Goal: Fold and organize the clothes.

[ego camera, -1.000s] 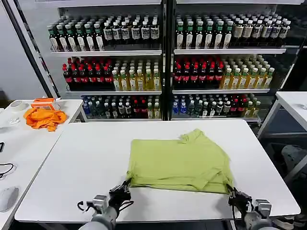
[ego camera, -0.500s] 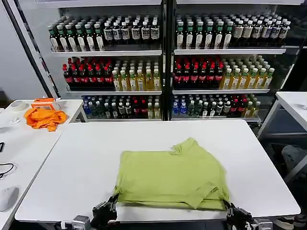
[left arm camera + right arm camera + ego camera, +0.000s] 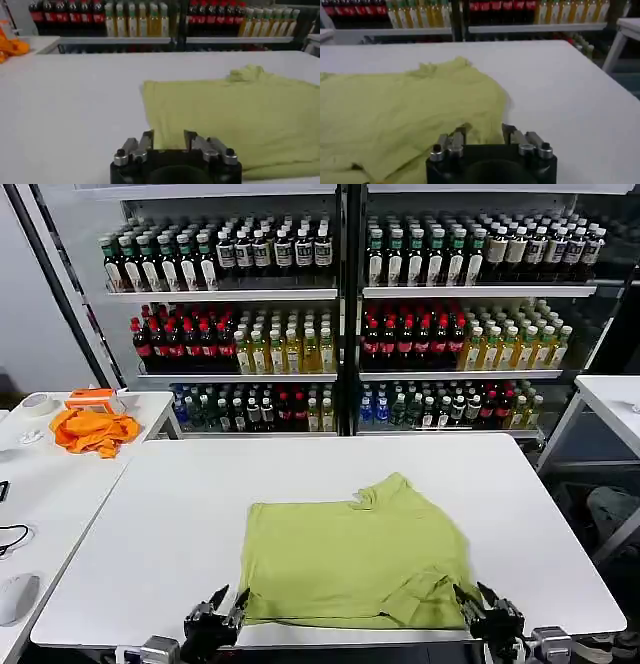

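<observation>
The clothes are one light yellow-green T-shirt [image 3: 355,559], folded and lying flat near the front edge of the white table [image 3: 170,514]. My left gripper [image 3: 215,616] stands open just off the shirt's near left corner, with nothing between its fingers. My right gripper [image 3: 482,612] is open at the near right corner, also holding nothing. In the left wrist view the open gripper [image 3: 168,140] faces the T-shirt's [image 3: 240,115] edge. In the right wrist view the open gripper [image 3: 484,132] sits over the T-shirt's [image 3: 405,105] rumpled near hem.
A bright orange cloth [image 3: 93,429] lies on the side table at the left, with a mouse [image 3: 17,596] nearer on that table. Shelves of bottles [image 3: 340,314] stand behind. Another white table [image 3: 615,399] is at the right.
Both grippers dragged the shirt toward the table's front edge, then let go of its near corners and now stand open. The shirt has settled flat.
</observation>
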